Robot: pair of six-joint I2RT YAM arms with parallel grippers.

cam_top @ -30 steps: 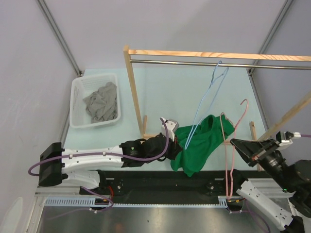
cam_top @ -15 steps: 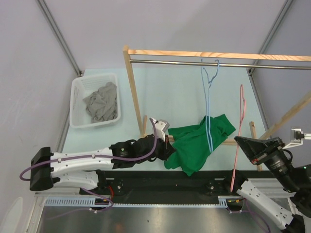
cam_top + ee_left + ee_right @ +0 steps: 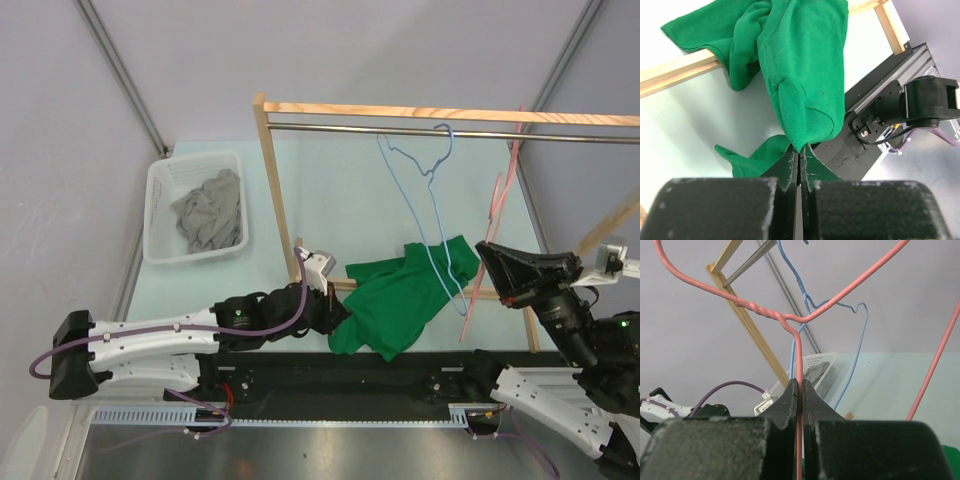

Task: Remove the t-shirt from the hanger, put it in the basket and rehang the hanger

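While my left gripper (image 3: 800,151) is pinched shut on a fold of the green t-shirt (image 3: 400,295), the shirt lies draped over the rack's low wooden bar (image 3: 675,70), near the table's near edge. My right gripper (image 3: 799,389) is clamped on the wire of the pink hanger (image 3: 765,311), which tilts at the right. A blue hanger (image 3: 431,170) hooks on the metal rail (image 3: 350,128), its lower end over the shirt. At the far left, a white basket (image 3: 160,215) holds grey cloth (image 3: 210,210).

The left arm (image 3: 140,345) and right arm (image 3: 545,405) are white-shelled with black joints, purple cables (image 3: 200,327) and tapered black jaws.
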